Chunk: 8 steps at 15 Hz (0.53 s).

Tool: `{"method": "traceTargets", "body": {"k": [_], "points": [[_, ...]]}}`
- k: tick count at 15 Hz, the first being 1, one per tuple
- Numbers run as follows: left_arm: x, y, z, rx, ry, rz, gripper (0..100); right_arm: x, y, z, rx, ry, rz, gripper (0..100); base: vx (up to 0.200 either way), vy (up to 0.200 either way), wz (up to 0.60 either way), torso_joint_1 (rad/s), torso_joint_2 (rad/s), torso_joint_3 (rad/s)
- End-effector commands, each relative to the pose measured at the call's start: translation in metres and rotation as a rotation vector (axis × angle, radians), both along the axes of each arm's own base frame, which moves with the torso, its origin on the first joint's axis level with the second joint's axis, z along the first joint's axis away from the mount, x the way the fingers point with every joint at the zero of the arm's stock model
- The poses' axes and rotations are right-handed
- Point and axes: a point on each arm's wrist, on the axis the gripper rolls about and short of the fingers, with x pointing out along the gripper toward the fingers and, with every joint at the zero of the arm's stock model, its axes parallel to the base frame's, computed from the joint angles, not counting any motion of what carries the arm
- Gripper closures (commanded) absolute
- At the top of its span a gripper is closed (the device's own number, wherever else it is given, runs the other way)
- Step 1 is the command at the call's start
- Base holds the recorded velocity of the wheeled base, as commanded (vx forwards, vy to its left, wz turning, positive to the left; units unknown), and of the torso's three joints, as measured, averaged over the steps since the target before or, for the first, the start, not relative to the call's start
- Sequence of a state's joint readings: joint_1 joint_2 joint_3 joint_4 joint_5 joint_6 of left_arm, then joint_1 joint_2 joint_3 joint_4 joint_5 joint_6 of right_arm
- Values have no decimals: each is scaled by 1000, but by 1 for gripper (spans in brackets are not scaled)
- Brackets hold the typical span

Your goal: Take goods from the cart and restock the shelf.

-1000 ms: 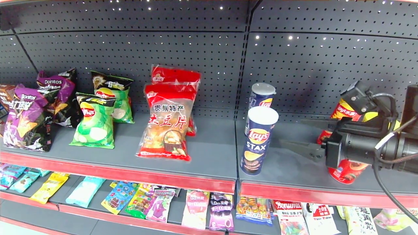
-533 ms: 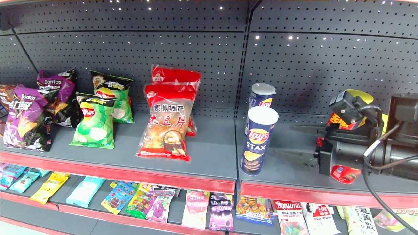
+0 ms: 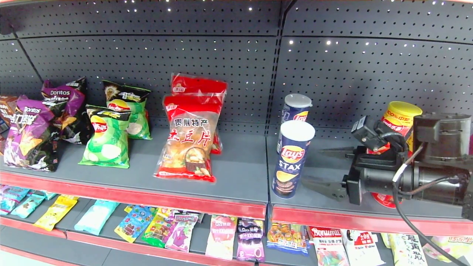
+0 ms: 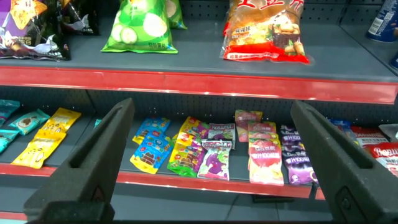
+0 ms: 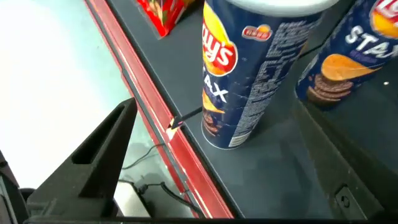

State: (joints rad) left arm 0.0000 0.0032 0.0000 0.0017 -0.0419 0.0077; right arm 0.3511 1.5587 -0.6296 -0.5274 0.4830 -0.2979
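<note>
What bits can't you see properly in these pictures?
Red can, head view: middle hidden behind the right arm.
Back blue can, head view: lower part hidden by the front blue can.
Back red bag, head view: mostly covered by the front red bag.
Front can's lid, right wrist view: cut off by the edge.

The right tool [image 5: 211,115] hangs with its fingers [image 5: 93,168] spread wide. Ahead of it, a blue can [image 5: 249,74] stands upright on the grey shelf [image 5: 280,180], right by the red front edge [image 5: 155,112], and a second blue can [image 5: 348,56] stands just beside it.
</note>
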Motion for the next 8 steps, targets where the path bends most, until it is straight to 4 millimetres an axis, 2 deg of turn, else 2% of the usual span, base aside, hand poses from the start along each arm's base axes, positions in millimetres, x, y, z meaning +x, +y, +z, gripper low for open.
{"method": "traceTargets", "body": {"k": [1,8], "points": [[0,0,0,0,0,-1,0,11,4,-8,-11,28,1,0,0,0,0,0,0,0],[0,0,0,0,0,0,0,34,10,-13,-1,26,15,0,0,0,0,0,0,0]]}}
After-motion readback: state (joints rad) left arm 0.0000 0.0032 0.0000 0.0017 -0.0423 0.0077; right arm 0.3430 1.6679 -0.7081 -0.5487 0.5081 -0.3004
